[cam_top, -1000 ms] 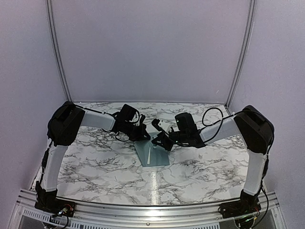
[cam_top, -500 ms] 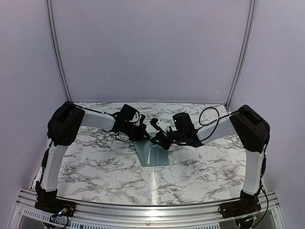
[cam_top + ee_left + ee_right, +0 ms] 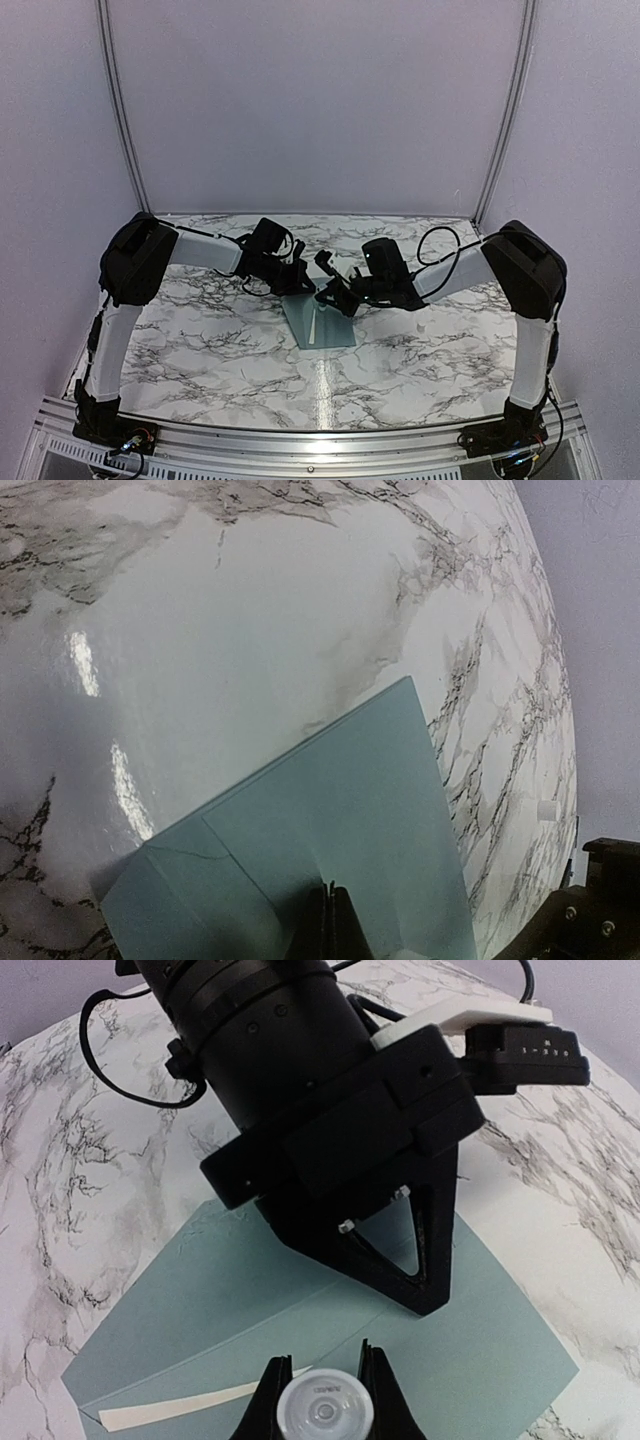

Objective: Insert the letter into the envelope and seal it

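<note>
The grey-blue envelope (image 3: 320, 322) lies flat mid-table; it also shows in the left wrist view (image 3: 330, 810) and the right wrist view (image 3: 200, 1300). A pale cream sliver (image 3: 190, 1407) shows along its flap line. No tan letter sheet is in view. My left gripper (image 3: 300, 287) is shut, its tips (image 3: 335, 925) resting on the envelope's far part; it also shows in the right wrist view (image 3: 432, 1305). My right gripper (image 3: 333, 298) is shut on a small white tube (image 3: 322, 1415), held just above the envelope next to the left gripper.
A small white cap-like piece (image 3: 422, 328) lies on the marble table (image 3: 200, 350) to the right of the envelope, and shows in the left wrist view (image 3: 547, 808). Pale walls close in the back and sides.
My right gripper with the tube has shifted a little left, closer to the left gripper over the envelope. The left gripper and the envelope have not moved.
</note>
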Available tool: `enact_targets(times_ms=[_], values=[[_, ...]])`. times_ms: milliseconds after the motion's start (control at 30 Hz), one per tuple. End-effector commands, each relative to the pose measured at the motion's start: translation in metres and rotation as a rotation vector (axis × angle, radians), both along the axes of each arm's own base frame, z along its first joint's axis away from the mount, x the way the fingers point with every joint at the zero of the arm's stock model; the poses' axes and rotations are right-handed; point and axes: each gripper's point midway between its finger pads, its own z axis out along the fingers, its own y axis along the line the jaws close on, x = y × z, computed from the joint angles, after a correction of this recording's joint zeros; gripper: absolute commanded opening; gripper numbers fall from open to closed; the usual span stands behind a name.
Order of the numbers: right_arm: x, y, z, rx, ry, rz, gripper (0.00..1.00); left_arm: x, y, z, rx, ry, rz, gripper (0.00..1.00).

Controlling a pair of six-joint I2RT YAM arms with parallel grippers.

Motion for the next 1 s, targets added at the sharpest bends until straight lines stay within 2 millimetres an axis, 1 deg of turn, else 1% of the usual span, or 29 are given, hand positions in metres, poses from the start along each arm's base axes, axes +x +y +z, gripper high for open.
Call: enact_targets(times_ms=[0, 133, 300, 567, 767, 967], values=[[-0.028, 0.001, -0.01, -0.036, 0.054, 0.055, 0.0, -0.004, 0.02, -0.029, 0.099, 0.067, 0.033, 0.0], [-0.035, 0.0, -0.012, -0.039, 0.064, 0.074, 0.0, -0.004, 0.02, -0.03, 0.1, 0.068, 0.033, 0.0], [-0.037, -0.001, -0.011, -0.043, 0.064, 0.078, 0.0, -0.005, 0.021, -0.032, 0.105, 0.078, 0.033, 0.0], [-0.016, 0.0, -0.018, -0.051, 0.046, 0.013, 0.0, -0.007, 0.019, -0.03, 0.098, 0.079, 0.016, 0.0], [-0.003, 0.002, -0.014, -0.05, 0.008, -0.023, 0.0, -0.008, 0.019, -0.031, 0.095, 0.08, 0.009, 0.0], [0.015, 0.0, -0.008, -0.042, -0.032, -0.054, 0.0, -0.009, 0.018, -0.032, 0.093, 0.081, 0.001, 0.0]])
